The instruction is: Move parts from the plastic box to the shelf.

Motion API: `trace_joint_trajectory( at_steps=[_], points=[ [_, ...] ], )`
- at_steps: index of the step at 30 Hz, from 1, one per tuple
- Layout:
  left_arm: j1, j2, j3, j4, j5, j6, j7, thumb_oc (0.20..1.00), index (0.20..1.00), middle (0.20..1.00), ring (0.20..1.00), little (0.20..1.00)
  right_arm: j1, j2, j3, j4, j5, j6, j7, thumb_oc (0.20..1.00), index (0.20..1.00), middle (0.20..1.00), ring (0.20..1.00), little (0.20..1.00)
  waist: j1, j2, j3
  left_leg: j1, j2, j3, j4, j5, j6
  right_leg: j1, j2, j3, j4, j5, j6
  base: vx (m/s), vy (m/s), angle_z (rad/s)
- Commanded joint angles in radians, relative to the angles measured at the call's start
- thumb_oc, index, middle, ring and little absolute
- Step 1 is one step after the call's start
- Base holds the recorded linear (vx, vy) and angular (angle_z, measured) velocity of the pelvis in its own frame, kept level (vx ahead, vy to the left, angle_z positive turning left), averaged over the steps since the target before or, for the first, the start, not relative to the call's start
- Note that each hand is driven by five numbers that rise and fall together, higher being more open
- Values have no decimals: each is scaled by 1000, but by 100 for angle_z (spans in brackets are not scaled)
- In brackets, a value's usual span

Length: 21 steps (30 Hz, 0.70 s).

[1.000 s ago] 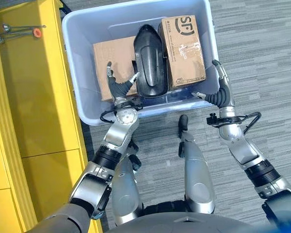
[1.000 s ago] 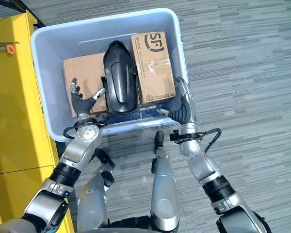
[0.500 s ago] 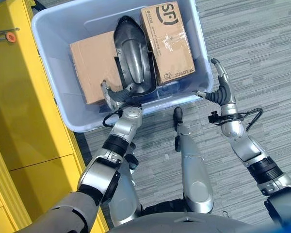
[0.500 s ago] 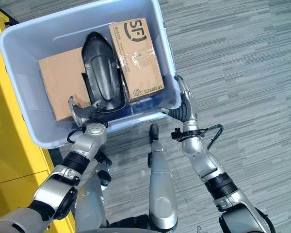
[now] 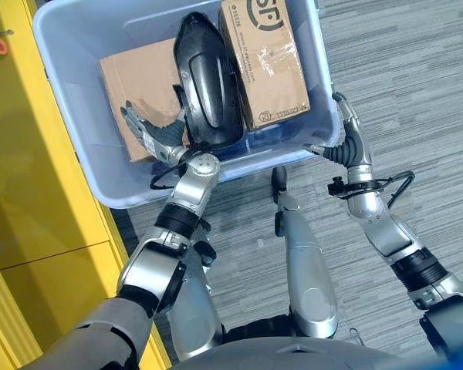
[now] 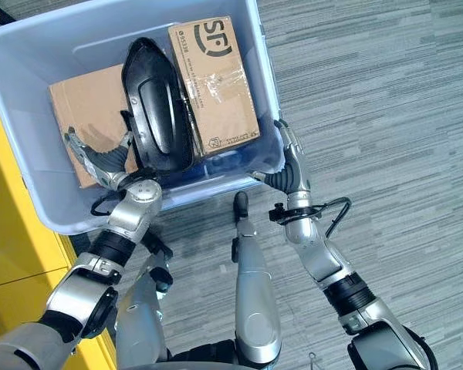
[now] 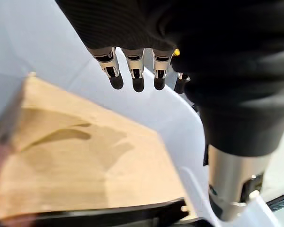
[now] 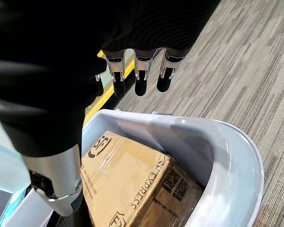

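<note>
A blue-grey plastic box [image 5: 255, 158] stands on the floor in front of me. In it lie a plain cardboard box [image 5: 139, 85] on the left, a long black moulded part [image 5: 208, 85] in the middle, and a printed, taped cardboard box [image 5: 266, 65] on the right. My left hand [image 5: 158, 135] hovers inside the plastic box over the near end of the plain cardboard box [image 7: 75, 161], open with fingers [image 7: 132, 78] spread, its thumb beside the black part. My right hand [image 5: 346, 146] is open, just outside the box's near right corner [image 8: 236, 156], holding nothing.
A yellow shelf unit [image 5: 31, 200] runs along my left, close to the plastic box's left wall. Grey striped carpet [image 5: 417, 92] lies open to the right of the box.
The view has shifted. My left hand has moved left from the black part's near end to over the plain cardboard box, fingers still spread. My right hand stays at the box's corner.
</note>
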<state>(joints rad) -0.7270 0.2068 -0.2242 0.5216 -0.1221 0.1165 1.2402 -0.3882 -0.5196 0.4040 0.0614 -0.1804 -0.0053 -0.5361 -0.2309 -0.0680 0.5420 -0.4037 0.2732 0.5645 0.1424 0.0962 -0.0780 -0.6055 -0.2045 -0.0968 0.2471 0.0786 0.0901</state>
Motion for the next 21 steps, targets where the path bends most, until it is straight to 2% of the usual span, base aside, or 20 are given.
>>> trace_joint_trajectory(
  at_steps=[1, 5, 6, 10, 12, 16, 21],
  points=[
    [-2, 19, -11, -28, 53, 8, -68, 1000, 1000, 1000, 1000, 1000, -1, -3, -31, -72, -11, -20, -43, 1000, 1000, 1000, 1000, 1000, 3, -36, -22, -63, 54, -128, 159, -159, -54, -19, -25, -73, 112, -145, 56, 0, 0, 0],
    [-9, 5, -25, -19, 18, 40, -108, 1000, 1000, 1000, 1000, 1000, -3, -1, -38, -68, -16, -24, -34, 1000, 1000, 1000, 1000, 1000, -1, -38, -22, -68, 56, -126, 161, -160, -54, -23, -24, -73, 111, -144, 57, 0, 0, 0],
    [-14, -9, -21, 3, -51, 58, -126, 1000, 1000, 1000, 1000, 1000, -5, 1, -39, -62, -16, -27, -32, 1000, 1000, 1000, 1000, 1000, -4, -39, -22, -71, 57, -125, 163, -160, -54, -26, -22, -72, 111, -145, 57, 0, 0, 0],
    [-23, -43, 0, 77, -132, 52, -141, 1000, 1000, 1000, 1000, 1000, -12, 6, -46, -58, -18, -24, -15, 1000, 1000, 1000, 1000, 1000, -11, -42, -22, -83, 62, -125, 176, -163, -55, -38, -17, -68, 122, -149, 57, 0, 0, 0],
    [-29, -47, -1, 97, -162, 53, -139, 1000, 1000, 1000, 1000, 1000, -13, 2, -47, -59, -18, -23, -11, 1000, 1000, 1000, 1000, 1000, -14, -43, -22, -89, 64, -124, 178, -162, -56, -44, -15, -67, 124, -149, 55, 0, 0, 0],
    [-31, -64, 13, 146, -321, 64, -123, 1000, 1000, 1000, 1000, 1000, -27, -6, -50, -61, -12, -21, 0, 1000, 1000, 1000, 1000, 1000, -18, -43, -22, -101, 65, -123, 179, -157, -61, -59, -11, -66, 128, -148, 54, 0, 0, 0],
    [-83, -34, 19, 212, -334, 99, -94, 1000, 1000, 1000, 1000, 1000, -72, -19, -50, -70, 14, 0, 0, 1000, 1000, 1000, 1000, 1000, -27, -58, -22, -156, 73, -124, 207, -161, -65, -104, 1, -66, 138, -146, 48, 0, 0, 0]
  ],
)
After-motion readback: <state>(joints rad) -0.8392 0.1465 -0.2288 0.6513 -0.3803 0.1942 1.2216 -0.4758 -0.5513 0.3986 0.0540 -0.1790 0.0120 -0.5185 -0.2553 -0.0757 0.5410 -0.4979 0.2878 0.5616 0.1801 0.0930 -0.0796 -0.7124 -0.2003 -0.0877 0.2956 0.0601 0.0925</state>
